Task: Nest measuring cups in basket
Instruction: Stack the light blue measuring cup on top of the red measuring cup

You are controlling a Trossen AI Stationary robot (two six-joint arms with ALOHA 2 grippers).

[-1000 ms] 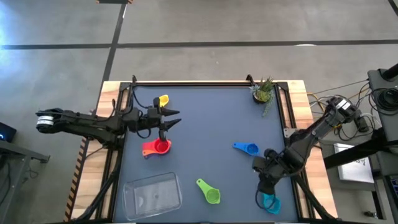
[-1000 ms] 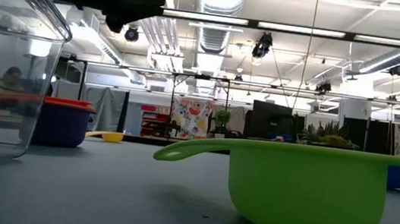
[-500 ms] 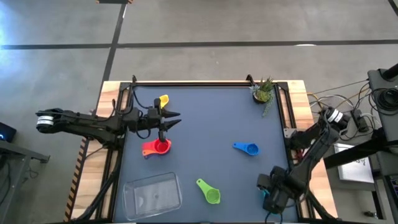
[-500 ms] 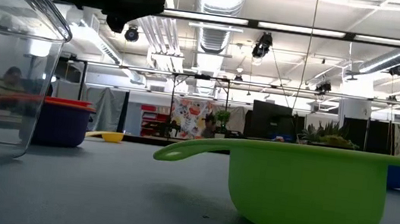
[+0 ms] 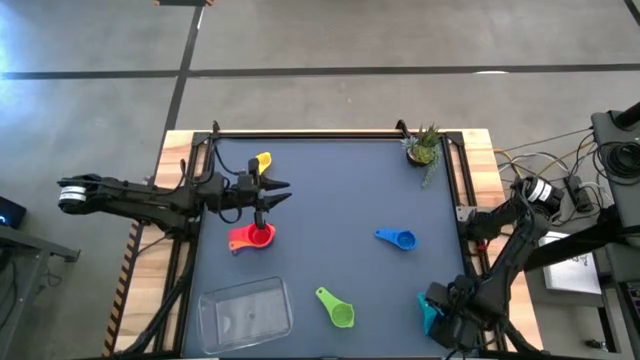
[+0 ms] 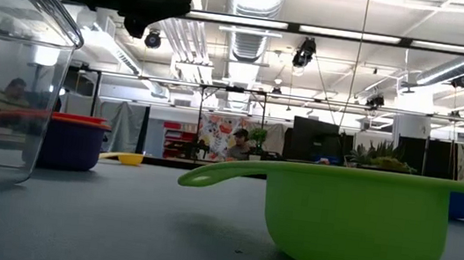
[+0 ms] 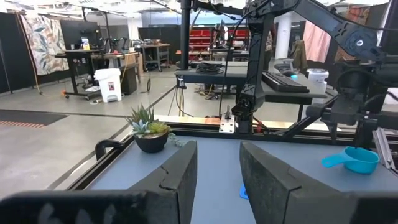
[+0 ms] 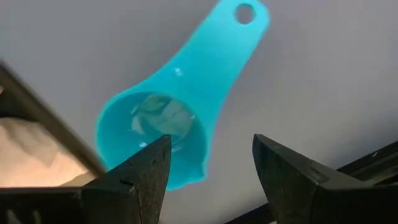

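The teal cup (image 8: 180,106) lies on the mat at the near right, mouth up and handle pointing away from the bowl. My right gripper (image 8: 211,149) (image 5: 452,318) hangs open just above it, one finger over the bowl and one beside it. My left gripper (image 5: 280,190) (image 7: 216,165) is open and empty, held high over bare mat beyond the red cup (image 5: 252,237). The yellow cup (image 5: 262,160), the blue cup (image 5: 398,238) and the green cup (image 5: 338,309) rest on the mat. The clear basket (image 5: 245,310) stands at the near left.
A small potted plant (image 5: 424,146) stands at the far right corner. A black frame rail (image 5: 330,133) edges the mat. In the low view the green cup (image 6: 354,220) fills the foreground beside the basket wall (image 6: 8,76). People sit in the room beyond.
My right gripper has moved toward the table's near edge and come over the teal cup, which it now mostly covers in the high view. The cups and the basket have stayed where they were.
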